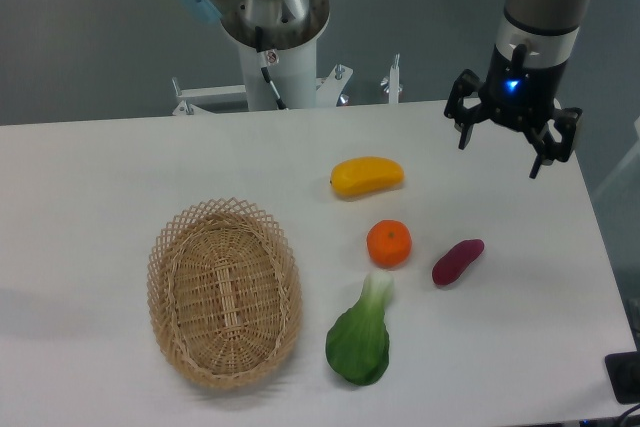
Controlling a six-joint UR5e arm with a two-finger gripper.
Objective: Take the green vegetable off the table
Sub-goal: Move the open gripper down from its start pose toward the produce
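Up at the far right of the table [120, 157], the claw [511, 137] hangs above the white top with its fingers [463, 132] spread wide and nothing between them. A blue light glows on the wrist just above it.

Everything else lies to the claw's left in the picture and nearer the camera. The green vegetable [360, 332] is well apart from the claw, down near the front edge; its pale stalk points up toward the orange [389, 243] and its broad leaf spreads toward the camera. It lies flat on the table, untouched. The orange sits just beyond the stalk tip, close to it; whether they touch I cannot tell.

The sweet potato [457, 261] is the nearest thing to the claw, lying below it and a little left, tilted, just beside the orange but apart from it. The mango [366, 175] lies left of the claw at about the height of its fingertips in the picture, farther back than the orange.

The basket [224, 291] is the farthest thing from the claw, well left of the vegetable, an oval wicker one with nothing in it.
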